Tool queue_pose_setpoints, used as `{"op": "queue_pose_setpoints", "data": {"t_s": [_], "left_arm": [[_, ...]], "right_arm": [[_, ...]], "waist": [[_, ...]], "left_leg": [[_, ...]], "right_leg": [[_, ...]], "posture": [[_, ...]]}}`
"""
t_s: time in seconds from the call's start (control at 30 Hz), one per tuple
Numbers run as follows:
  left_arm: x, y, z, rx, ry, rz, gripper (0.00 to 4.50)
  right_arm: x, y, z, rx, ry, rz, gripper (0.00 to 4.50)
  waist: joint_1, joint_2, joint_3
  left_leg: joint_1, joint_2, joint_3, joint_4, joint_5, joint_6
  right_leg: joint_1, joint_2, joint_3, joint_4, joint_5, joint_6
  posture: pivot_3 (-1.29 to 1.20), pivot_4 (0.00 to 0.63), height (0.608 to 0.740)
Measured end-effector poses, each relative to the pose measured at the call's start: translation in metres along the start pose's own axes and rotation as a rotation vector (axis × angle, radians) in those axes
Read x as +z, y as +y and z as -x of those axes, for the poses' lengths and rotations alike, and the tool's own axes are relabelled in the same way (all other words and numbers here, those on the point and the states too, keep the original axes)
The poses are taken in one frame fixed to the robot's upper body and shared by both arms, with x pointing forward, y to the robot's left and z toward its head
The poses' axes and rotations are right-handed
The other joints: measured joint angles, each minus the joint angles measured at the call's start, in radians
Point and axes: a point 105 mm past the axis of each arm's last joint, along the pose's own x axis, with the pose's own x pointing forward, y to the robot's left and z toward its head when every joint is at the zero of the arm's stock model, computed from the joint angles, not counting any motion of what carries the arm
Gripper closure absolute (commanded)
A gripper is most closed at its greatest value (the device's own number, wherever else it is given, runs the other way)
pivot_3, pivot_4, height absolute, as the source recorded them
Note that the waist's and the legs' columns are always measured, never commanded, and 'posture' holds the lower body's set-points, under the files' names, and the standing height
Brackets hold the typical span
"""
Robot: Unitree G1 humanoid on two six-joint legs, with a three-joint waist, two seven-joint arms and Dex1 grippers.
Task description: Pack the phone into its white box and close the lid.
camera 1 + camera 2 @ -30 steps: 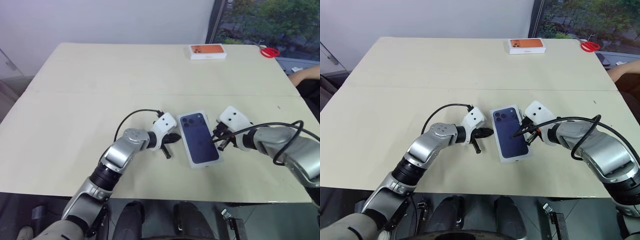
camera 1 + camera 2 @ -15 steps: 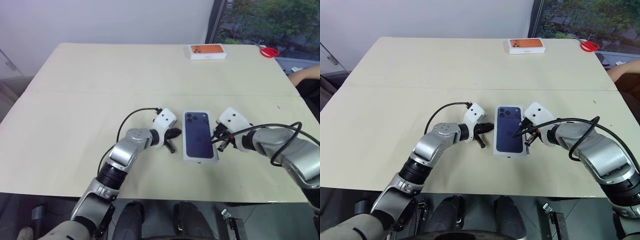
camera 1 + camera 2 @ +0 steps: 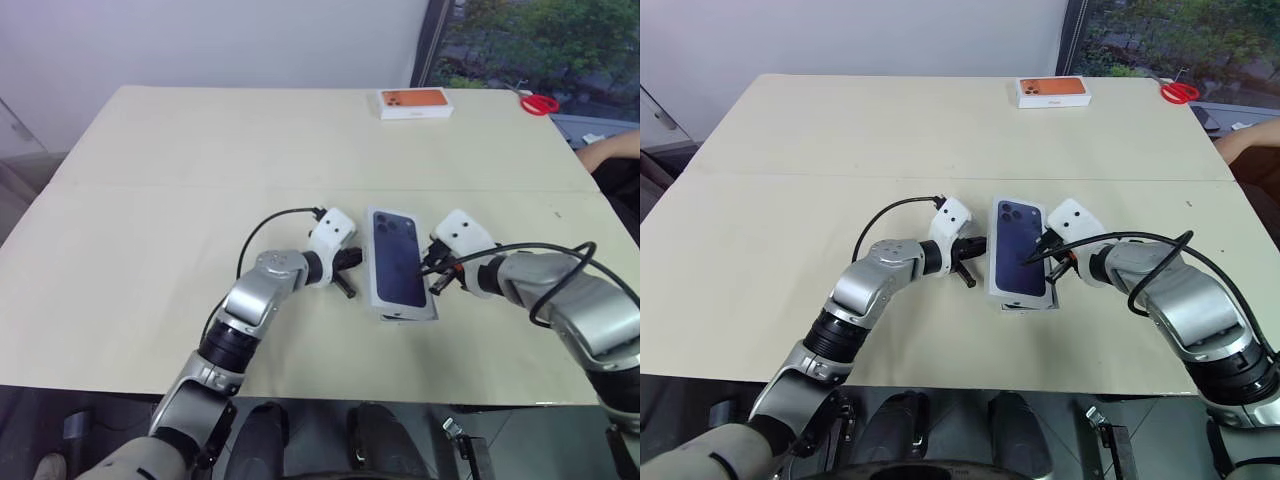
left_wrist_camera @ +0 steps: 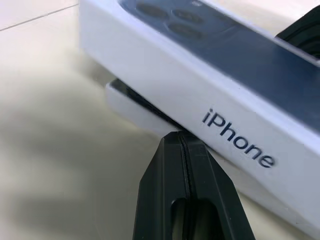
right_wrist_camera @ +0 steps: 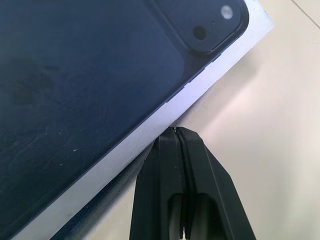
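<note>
1. Two grippers flank the lid (image 3: 398, 262), which sits near the front middle of the table (image 3: 180, 160), its printed dark phone picture facing up.
2. Left gripper (image 3: 346, 274): its black fingers (image 4: 186, 195) are pressed together with nothing between them, and the tips meet the lid's left side wall just under the "iPhone" lettering.
3. Right gripper (image 3: 434, 274): its fingers (image 5: 179, 186) are likewise pressed together and empty, with the tips at the lower edge of the lid's right side wall.
4. Under the lid lies the white box (image 4: 131, 106); the lid sits skewed over it, so a corner and rim of the tray stick out past the lid at the near end.
5. Whether the phone lies inside cannot be told; the lid covers the tray.
6. Farther off, an orange-topped white box (image 3: 415, 102) lies at the table's far edge, and red scissors (image 3: 540, 103) lie to its right, both well apart from the grippers.
7. At the table's right edge, a person's arm (image 3: 610, 149) shows.
</note>
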Motion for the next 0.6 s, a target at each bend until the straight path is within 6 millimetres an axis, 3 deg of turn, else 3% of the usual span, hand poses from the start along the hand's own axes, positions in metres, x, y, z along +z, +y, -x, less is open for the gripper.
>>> {"op": "queue_pose_setpoints", "data": {"t_s": [0.33, 0.6], "left_arm": [[-0.002, -0.001, 0.002, -0.018, 0.014, -0.007, 4.5], [-0.01, 0.008, 0.018, -0.011, 0.093, -0.023, 4.5]], "right_arm": [[0.0, -0.004, -0.001, -0.013, 0.006, 0.002, 4.46], [-0.002, -0.004, 0.001, -0.01, 0.015, -0.005, 4.46]], "waist": [[0.0, 0.0, 0.0], [-0.001, 0.0, 0.0]], "left_leg": [[0.0, 0.0, 0.0, 0.0, 0.0, 0.0], [0.0, 0.0, 0.0, 0.0, 0.0, 0.0]], "right_leg": [[0.0, 0.0, 0.0, 0.0, 0.0, 0.0], [0.0, 0.0, 0.0, 0.0, 0.0, 0.0]], "posture": [[0.0, 0.15, 0.74], [0.0, 0.15, 0.74]]}}
